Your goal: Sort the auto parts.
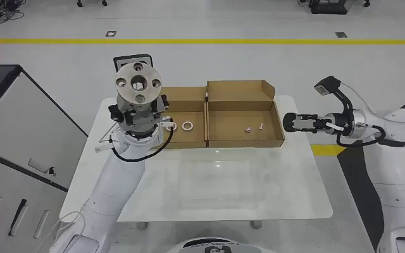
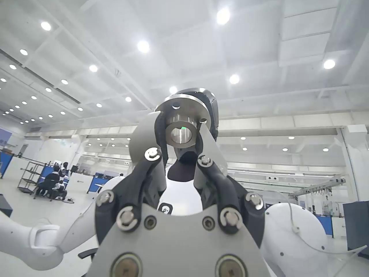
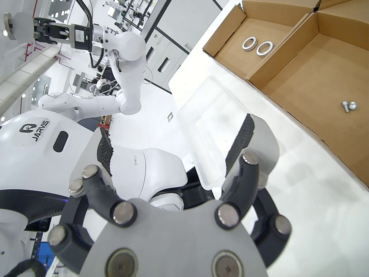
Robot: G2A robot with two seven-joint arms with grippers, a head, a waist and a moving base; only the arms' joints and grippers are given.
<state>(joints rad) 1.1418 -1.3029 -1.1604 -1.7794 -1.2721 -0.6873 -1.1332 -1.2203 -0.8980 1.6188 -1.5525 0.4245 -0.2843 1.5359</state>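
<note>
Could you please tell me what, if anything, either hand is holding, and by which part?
The left hand holds a metal flange, gripped by its tubular hub, disc facing up. The right hand is open and holds nothing.

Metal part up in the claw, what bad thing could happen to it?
It could slip: the left claw pinches only the narrow hub of the metal part, held high above the table. If it fell, it might knock the two rings in their cardboard box or roll off the table.
</note>
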